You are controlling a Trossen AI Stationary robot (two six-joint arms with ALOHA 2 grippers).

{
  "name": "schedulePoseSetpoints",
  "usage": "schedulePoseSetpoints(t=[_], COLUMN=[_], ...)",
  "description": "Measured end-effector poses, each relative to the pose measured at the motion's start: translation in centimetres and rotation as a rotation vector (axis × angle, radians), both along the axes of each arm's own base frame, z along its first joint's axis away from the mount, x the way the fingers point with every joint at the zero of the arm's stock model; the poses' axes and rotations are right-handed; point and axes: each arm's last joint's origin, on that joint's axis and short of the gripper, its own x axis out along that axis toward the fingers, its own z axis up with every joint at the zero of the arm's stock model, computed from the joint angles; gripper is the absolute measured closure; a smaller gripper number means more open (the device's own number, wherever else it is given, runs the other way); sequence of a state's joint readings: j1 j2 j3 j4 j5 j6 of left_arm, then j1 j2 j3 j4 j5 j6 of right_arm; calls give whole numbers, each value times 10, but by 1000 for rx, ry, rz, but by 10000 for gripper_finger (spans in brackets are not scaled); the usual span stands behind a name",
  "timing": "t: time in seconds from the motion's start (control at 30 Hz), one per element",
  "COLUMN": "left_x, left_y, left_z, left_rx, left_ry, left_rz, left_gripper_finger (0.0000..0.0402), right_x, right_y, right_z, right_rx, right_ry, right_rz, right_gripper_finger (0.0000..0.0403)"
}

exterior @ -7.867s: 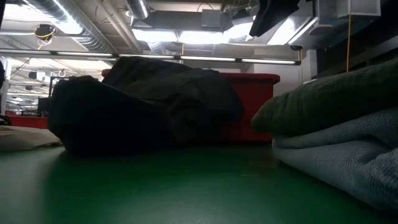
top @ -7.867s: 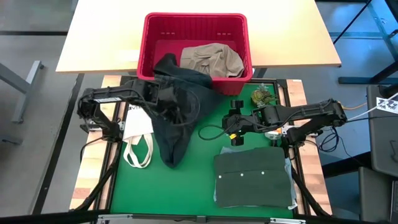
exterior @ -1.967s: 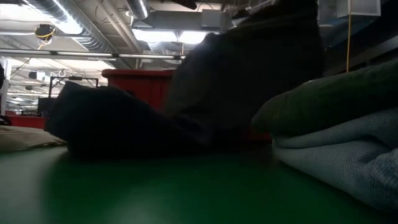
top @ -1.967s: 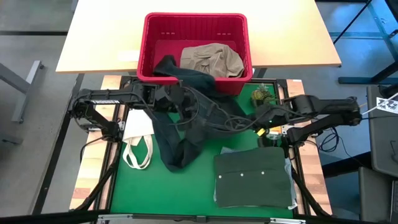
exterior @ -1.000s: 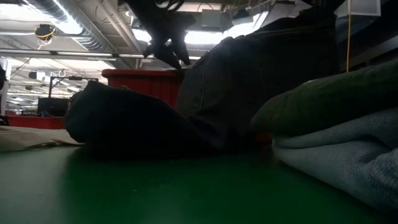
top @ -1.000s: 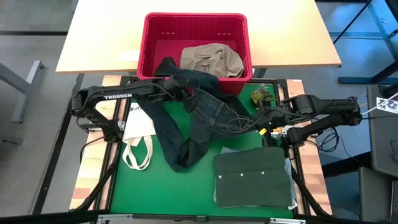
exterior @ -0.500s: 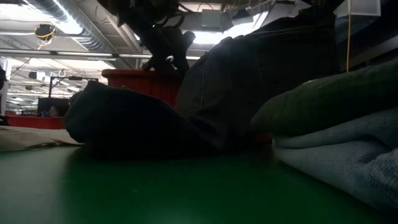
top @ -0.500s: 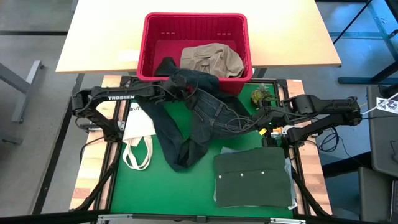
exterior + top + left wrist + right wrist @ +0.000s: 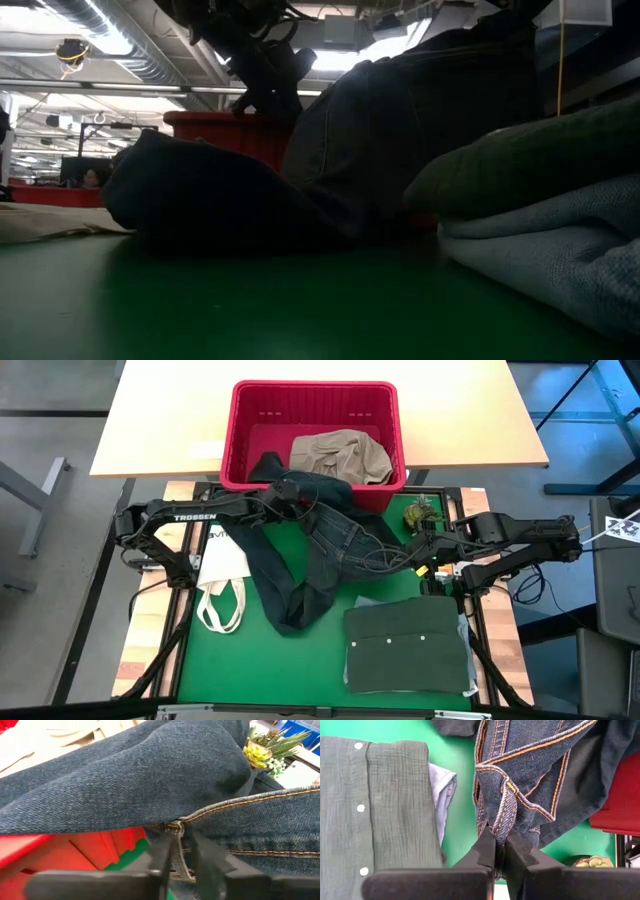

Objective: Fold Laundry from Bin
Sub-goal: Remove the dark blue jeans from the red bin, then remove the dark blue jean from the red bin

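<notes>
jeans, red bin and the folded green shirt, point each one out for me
jeans (image 9: 335,540), high view, the waist part stretched between both arms
red bin (image 9: 312,391), high view, its far rim
folded green shirt (image 9: 408,650), high view, the middle of its front

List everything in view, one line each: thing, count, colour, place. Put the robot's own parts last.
bin: one, red, on the pale table at the far side.
khaki garment: one, beige, inside the bin.
jeans: one pair, dark blue denim, draped from the bin's front rim onto the green mat, held up between both tools.
green shirt: one, dark green with white buttons, folded on the mat's near right, on top of a light blue folded piece.
tote bag: one, white, at the mat's left edge.
small plant: one, green and yellow, right of the bin.
left tool: closing on the jeans' seam by the bin.
right tool: shut on the jeans' waistband.
</notes>
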State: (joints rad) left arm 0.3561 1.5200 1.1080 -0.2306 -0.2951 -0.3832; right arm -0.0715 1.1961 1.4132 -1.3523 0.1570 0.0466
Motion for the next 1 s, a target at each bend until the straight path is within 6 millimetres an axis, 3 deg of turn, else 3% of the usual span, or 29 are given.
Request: schedulePoseSetpoints(t=[0.1,0.17,0.4,0.53,0.83,1.0], left_x=[0,0,0,0,-2,-2], left_y=[0,0,0,-1,0,0], left_z=[0,0,0,-1,-2,-2], left_rx=[0,0,3,27,11,6], left_ry=[1,0,8,34,36,32], left_rz=[0,0,-3,-42,28,32], left_gripper_finger=[385,396,375,346,240,216], right_x=[0,0,0,0,0,0], right_y=[0,0,0,0,0,0], right_z=[0,0,0,0,0,0], right_rx=[0,0,0,0,-1,0], right_ry=[0,0,1,1,1,1], right_rz=[0,0,0,0,2,2], right_gripper_finger=[384,384,384,384,384,384])
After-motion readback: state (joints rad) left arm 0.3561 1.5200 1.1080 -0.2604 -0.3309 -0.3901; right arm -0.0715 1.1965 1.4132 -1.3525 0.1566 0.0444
